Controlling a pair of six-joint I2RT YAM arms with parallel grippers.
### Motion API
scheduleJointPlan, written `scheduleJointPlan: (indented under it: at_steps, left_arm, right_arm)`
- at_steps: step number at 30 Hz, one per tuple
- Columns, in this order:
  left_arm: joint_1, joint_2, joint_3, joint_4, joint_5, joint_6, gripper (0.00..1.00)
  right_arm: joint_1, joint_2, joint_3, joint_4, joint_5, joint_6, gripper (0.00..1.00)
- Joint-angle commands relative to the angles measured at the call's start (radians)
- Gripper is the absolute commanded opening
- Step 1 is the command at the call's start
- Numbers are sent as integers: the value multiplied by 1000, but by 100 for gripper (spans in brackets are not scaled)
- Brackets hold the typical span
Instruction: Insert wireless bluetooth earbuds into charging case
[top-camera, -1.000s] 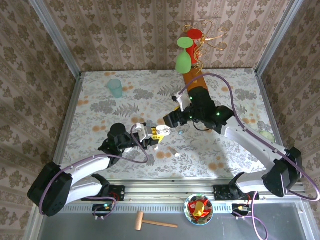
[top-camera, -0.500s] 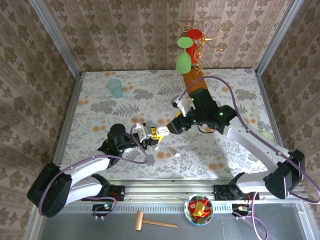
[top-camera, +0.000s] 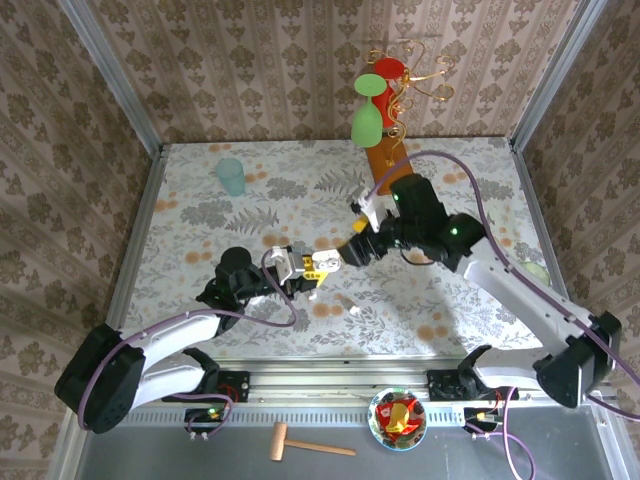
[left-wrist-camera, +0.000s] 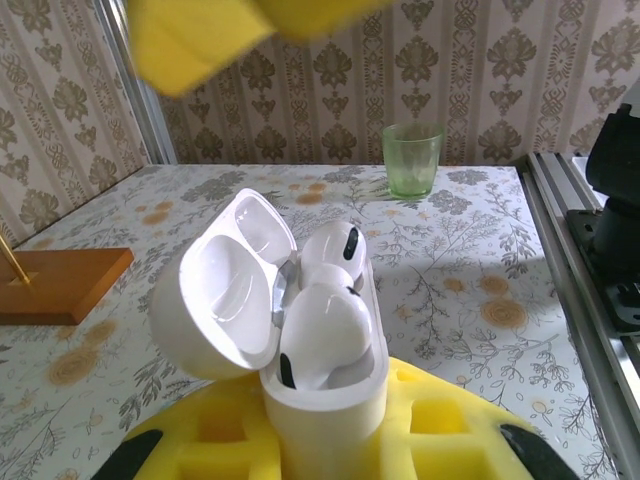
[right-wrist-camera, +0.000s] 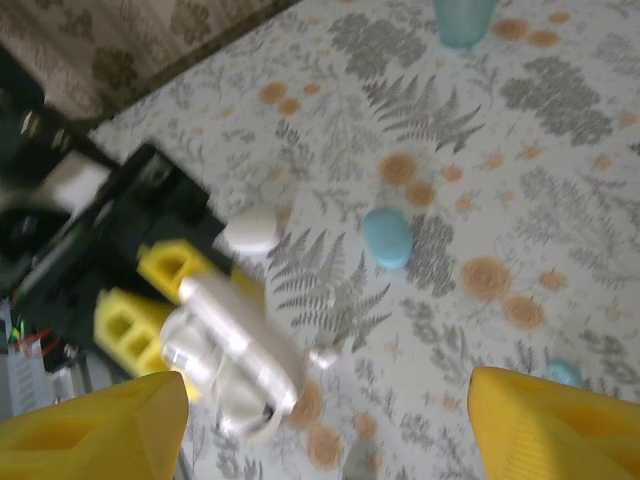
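My left gripper (left-wrist-camera: 330, 452) is shut on an open white charging case (left-wrist-camera: 330, 400) that stands upright with its lid (left-wrist-camera: 225, 290) swung left. Two white earbuds sit in it, one at the back (left-wrist-camera: 335, 247) and one at the front (left-wrist-camera: 325, 330). In the top view the left gripper (top-camera: 302, 268) holds the case mid-table, and my right gripper (top-camera: 342, 257) hovers just right of it. The right gripper (right-wrist-camera: 325, 440) is open with nothing between its yellow fingers (right-wrist-camera: 90, 430). A loose white earbud (right-wrist-camera: 323, 357) lies on the table, and a pale blue one (right-wrist-camera: 563, 372) further off.
A closed white case (right-wrist-camera: 251, 230) and a blue case (right-wrist-camera: 387, 236) lie on the table. A green cup (top-camera: 231, 176) stands at the back left. A wooden stand (top-camera: 385, 160) carrying a green glass (top-camera: 366, 120) is at the back centre. Metal rails border the table.
My right arm has drawn back a little to the right, away from the held case. The left gripper and the case have stayed put.
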Motion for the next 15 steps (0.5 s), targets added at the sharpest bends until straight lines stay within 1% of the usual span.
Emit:
scheduleJointPlan:
  at_steps: [1, 5, 8, 12, 13, 15]
  left_arm:
    - [0, -13, 24, 8, 38, 50, 0]
    - [-4, -18, 27, 8, 44, 65, 0]
    - [-5, -20, 25, 18, 39, 60, 0]
    - [-4, -30, 20, 20, -17, 32, 0]
    - [-3, -33, 18, 21, -23, 27, 0]
    - [-3, -36, 16, 21, -41, 12, 0]
  right_arm:
    - [-4, 70, 65, -65, -11, 17, 75]
    - [3, 126, 77, -74, 22, 32, 76]
    - [27, 140, 78, -120, 25, -16, 76]
    - [56, 100, 17, -142, 18, -95, 78]
    - [61, 99, 7, -152, 8, -115, 78]
    - [73, 46, -13, -176, -16, -154, 76]
